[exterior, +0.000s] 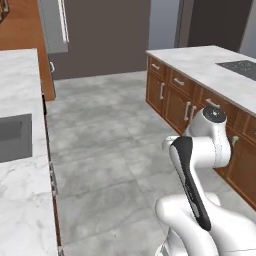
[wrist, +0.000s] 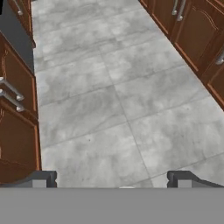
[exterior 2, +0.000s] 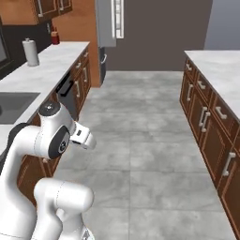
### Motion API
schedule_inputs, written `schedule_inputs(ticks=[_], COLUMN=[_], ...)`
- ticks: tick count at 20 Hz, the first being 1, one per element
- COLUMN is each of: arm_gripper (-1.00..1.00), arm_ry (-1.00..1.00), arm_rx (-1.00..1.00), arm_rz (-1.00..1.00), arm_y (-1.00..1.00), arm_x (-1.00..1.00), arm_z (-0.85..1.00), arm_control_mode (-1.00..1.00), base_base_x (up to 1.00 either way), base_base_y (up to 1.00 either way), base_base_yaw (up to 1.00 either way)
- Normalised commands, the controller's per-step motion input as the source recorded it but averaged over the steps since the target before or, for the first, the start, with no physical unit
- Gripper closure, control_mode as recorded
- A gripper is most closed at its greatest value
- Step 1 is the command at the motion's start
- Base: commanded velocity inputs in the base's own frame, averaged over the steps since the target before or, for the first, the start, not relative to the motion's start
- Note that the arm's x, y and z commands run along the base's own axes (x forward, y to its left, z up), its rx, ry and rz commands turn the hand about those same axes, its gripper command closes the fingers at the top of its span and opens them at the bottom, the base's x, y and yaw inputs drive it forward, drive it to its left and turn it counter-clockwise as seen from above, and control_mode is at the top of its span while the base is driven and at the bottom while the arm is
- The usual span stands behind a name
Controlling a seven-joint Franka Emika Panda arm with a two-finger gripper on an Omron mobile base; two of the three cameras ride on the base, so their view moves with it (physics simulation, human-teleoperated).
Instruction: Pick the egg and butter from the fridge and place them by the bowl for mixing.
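Observation:
The fridge stands at the far end of the aisle, a tall grey steel front with long pale handles. The egg, the butter and the bowl are out of view. My gripper is open, its two dark fingertips set wide apart with nothing between them. It looks down along the grey tiled floor between two rows of brown cabinets. The white arm is folded close over the base.
A marble counter with a sink runs along the left, with a paper towel roll at its far end. An island with a dark cooktop and brown drawers lines the right. Tiled floor stretches between them.

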Motion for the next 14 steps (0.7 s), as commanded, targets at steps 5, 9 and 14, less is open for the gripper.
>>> schedule_inputs(ticks=[5,9,14], arm_gripper=[-1.0,-1.0,-1.0], arm_ry=[0.0,0.0,0.0], arm_rx=[0.0,0.0,0.0], arm_rz=[0.0,0.0,0.0], arm_y=[0.0,0.0,0.0], arm_x=[0.0,0.0,0.0], arm_z=[0.0,0.0,0.0], arm_control_mode=[1.0,1.0,1.0], base_base_x=[0.72,0.71,0.73], base_base_y=[0.0,0.0,0.0], base_base_yaw=[0.0,0.0,0.0])
